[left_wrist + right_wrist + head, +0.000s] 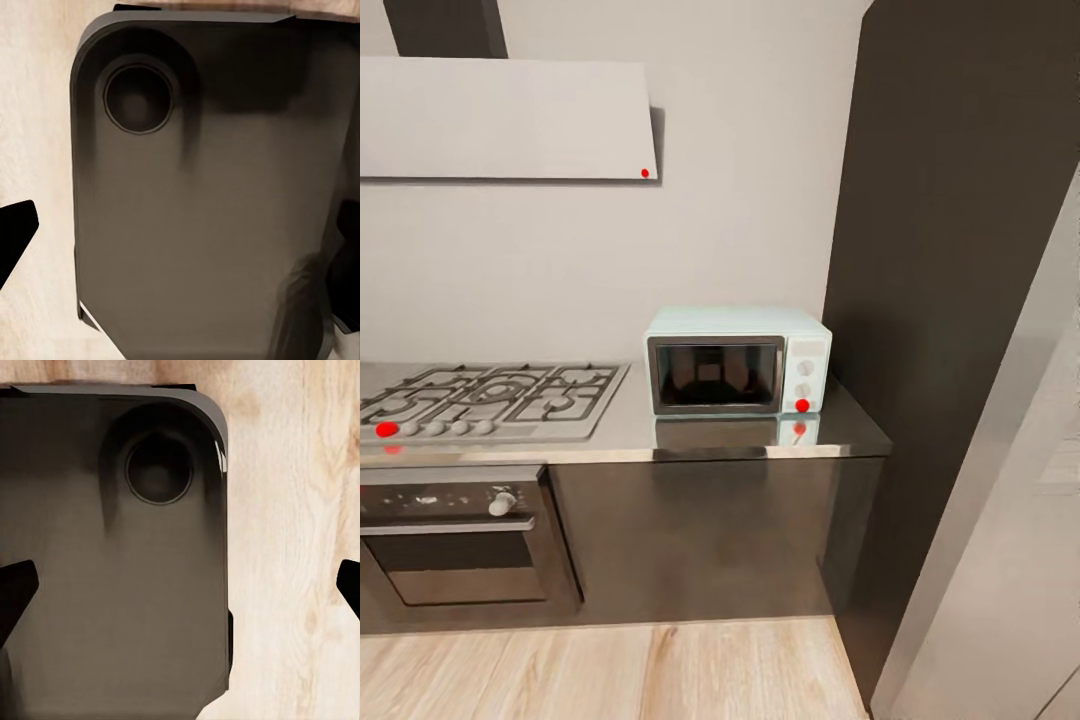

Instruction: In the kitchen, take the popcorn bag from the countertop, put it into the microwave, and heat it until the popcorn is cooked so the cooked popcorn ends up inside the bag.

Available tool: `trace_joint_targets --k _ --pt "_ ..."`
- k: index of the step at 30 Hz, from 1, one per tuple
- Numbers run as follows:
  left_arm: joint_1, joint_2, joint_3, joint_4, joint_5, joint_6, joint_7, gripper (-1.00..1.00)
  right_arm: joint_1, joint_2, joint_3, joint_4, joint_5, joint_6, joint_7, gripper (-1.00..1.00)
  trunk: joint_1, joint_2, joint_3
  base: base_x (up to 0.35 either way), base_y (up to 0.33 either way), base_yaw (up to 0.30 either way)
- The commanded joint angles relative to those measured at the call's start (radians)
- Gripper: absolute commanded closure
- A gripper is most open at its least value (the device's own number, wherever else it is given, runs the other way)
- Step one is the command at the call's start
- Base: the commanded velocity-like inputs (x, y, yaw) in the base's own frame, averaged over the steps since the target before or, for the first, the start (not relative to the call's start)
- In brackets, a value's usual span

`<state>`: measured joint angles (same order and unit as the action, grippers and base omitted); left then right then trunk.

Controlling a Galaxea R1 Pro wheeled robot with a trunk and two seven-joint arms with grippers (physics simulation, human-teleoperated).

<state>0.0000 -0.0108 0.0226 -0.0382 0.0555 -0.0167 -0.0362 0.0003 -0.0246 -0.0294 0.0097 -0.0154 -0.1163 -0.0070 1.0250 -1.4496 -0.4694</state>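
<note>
The pale mint-blue microwave (737, 361) stands at the right end of the grey countertop (710, 435), its dark glass door shut, with a red dot on its side panel. The popcorn bag and its popcorn are out of view. In the left wrist view my left gripper (180, 232) hangs over the robot's dark base (202, 210), its dark fingertips (16, 231) far apart at the frame's edges and nothing between them. In the right wrist view my right gripper (180, 585) is open in the same way, above the base (97, 585) and the wooden floor (292, 547).
A gas hob (490, 395) sits on the counter left of the microwave, above a built-in oven (455, 540). A range hood (505, 120) hangs on the wall. A tall dark cabinet (960, 250) closes off the right. Wooden floor (610, 670) lies in front of the counter.
</note>
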Motion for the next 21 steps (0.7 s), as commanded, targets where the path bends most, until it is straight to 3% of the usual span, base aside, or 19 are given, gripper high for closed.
trace_joint_targets --k 1,7,21 --pt "0.0 0.0 0.002 0.0 0.006 -0.002 -0.002 -1.0 0.0 0.0 -0.003 0.001 -0.001 -0.005 -0.001 -1.0 0.0 0.0 -0.001 0.0 0.0 -0.003" --pt "0.0 0.0 0.002 0.0 0.007 -0.002 0.001 -1.0 0.0 0.0 -0.002 0.001 0.001 -0.005 -0.001 -1.0 0.0 0.0 -0.001 0.023 -0.014 0.0" --pt "0.0 0.0 0.002 0.0 0.009 0.0 0.001 -1.0 0.0 0.0 -0.001 0.001 0.005 -0.005 -0.001 -1.0 0.0 0.0 -0.001 0.185 -0.141 0.0"
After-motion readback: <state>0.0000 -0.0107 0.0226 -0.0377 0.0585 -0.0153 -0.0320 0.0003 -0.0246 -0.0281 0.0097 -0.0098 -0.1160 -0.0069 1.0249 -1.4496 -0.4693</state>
